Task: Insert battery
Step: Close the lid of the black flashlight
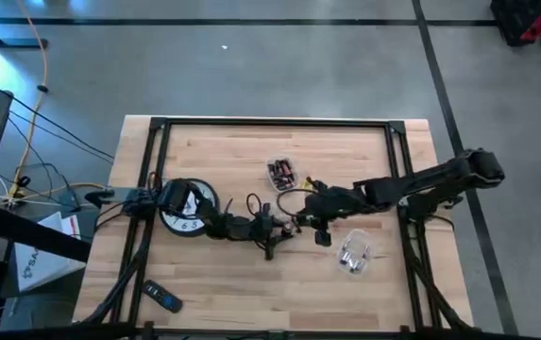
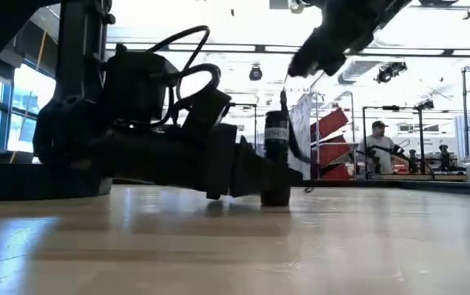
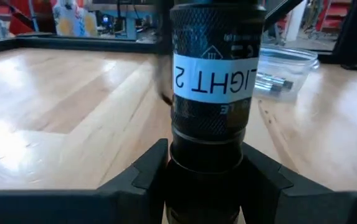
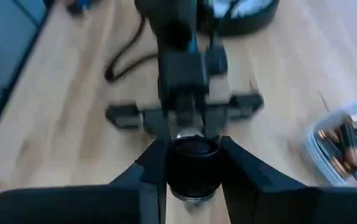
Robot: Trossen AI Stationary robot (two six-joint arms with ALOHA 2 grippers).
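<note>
Wooden table (image 1: 223, 151) bears black flashlight (image 3: 210, 93) labelled "LIGHT 2", upright, clamped by left tool.

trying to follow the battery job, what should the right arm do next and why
Probably set the cap down and pick up a battery. The left gripper holds the flashlight upright, and the right gripper is raised clear of its top, holding the cap, so the barrel looks open, with batteries waiting in the container.

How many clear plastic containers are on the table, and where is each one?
2. One container holding batteries sits behind the grippers, near the table's middle. The other container lies in front of the right arm, toward the table's front right. None seems hidden.
</note>
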